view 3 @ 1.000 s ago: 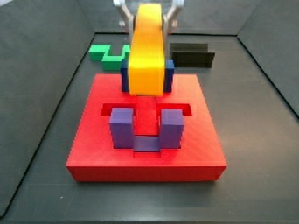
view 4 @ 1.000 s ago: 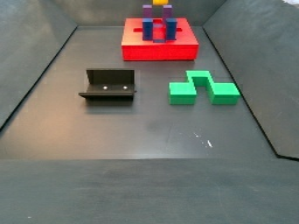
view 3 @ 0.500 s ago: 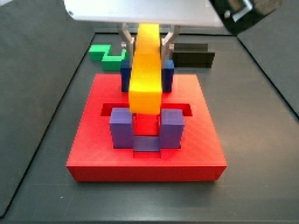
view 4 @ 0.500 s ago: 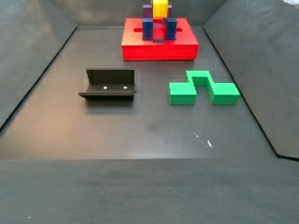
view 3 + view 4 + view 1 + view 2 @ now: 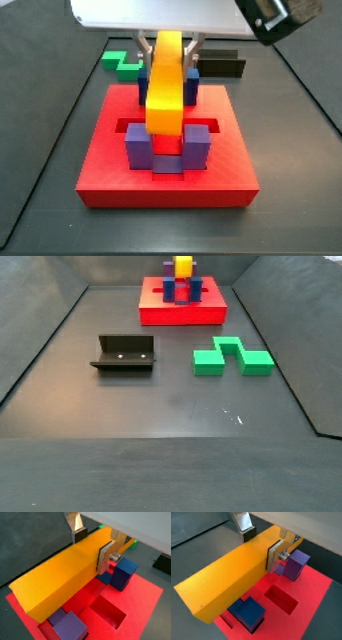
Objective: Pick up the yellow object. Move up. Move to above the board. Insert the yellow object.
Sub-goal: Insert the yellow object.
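While clamped on the bar, the scene reads thus:
Gripper: over the board, silver fingers closed against the yellow object's sides.
Yellow object: held lengthwise above the posts.
Board: red, beneath, purple posts standing.
Green block: on the floor, apart.
Fixture: near it.

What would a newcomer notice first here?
The yellow bar, clamped in the gripper, hangs over the red board between its blue and purple posts. On the dark floor beyond lie a green zigzag block and the black fixture.
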